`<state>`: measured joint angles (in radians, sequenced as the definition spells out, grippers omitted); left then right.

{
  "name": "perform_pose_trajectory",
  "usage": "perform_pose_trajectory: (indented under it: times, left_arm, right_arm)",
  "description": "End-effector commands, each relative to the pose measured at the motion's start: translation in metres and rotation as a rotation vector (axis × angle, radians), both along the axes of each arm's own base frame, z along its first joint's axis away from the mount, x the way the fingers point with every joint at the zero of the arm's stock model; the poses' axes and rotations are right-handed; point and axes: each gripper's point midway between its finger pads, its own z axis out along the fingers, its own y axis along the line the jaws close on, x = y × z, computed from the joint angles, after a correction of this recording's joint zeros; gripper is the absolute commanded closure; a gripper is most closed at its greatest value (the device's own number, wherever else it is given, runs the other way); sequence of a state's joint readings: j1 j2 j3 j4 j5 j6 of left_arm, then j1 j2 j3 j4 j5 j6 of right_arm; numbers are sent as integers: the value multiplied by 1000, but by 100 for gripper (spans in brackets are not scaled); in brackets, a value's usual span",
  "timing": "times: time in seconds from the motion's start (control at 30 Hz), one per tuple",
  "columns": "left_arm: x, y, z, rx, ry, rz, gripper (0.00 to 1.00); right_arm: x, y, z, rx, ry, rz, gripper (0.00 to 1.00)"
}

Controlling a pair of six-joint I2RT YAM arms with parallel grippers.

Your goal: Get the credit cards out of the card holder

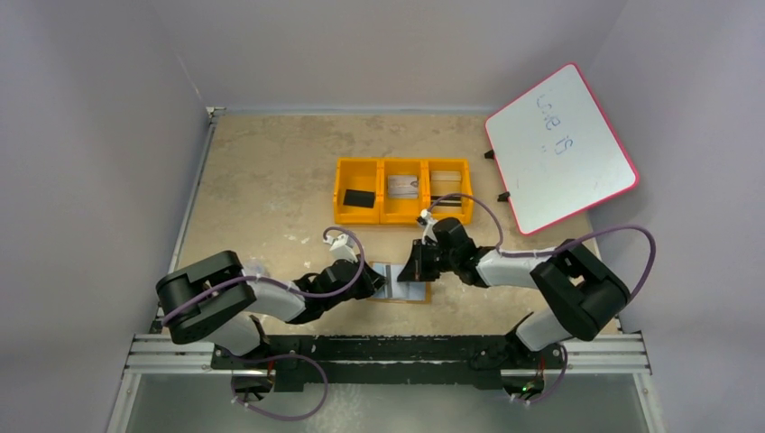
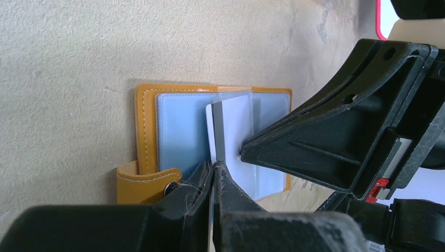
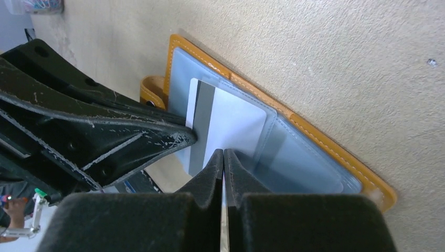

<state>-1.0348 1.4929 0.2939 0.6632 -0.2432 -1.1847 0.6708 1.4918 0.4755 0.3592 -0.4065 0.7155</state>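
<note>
While my right claw is pressed together on the near edge of the thin pale plastic card with a grey stripe, my left claw, squeezed tight too, noses its striped side. Card or pocket in there, I cannot tell. Card's partly out of the open tan leather bifold holder, flat on the beige table. Both claws crowd it. Beyond sit an orange three-compartment plastic tray holding a black block, and a red-rimmed whiteboard.

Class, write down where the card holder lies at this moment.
In the top view the card holder lies open at the table's near middle, between the left gripper and right gripper, below the orange tray.
</note>
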Motion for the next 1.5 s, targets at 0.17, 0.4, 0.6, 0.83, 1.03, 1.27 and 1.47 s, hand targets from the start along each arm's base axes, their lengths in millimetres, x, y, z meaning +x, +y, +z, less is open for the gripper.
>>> perform_pose_trajectory:
  times: [0.17, 0.4, 0.6, 0.83, 1.03, 1.27, 1.47]
  left_arm:
    - [6, 9, 8, 52, -37, 22, 100]
    - [6, 13, 9, 63, -42, 30, 100]
    - [6, 12, 11, 60, -45, 30, 94]
    - [6, 12, 12, 57, -48, 28, 94]
    - [7, 13, 13, 56, -50, 32, 95]
    - [7, 12, 13, 49, -52, 28, 100]
    - [8, 18, 14, 65, -56, 55, 100]
  right_arm:
    - [-4, -35, -45, -221, 57, -103, 100]
    - [-3, -42, -46, -257, 54, -134, 100]
    - [-4, -44, -47, -266, 58, -128, 100]
    - [-4, -42, -47, -261, 56, -119, 100]
    - [-4, -42, -48, -262, 57, -117, 100]
    - [-4, -42, -48, -260, 56, -116, 100]
    - [-3, -42, -47, -262, 52, -120, 100]
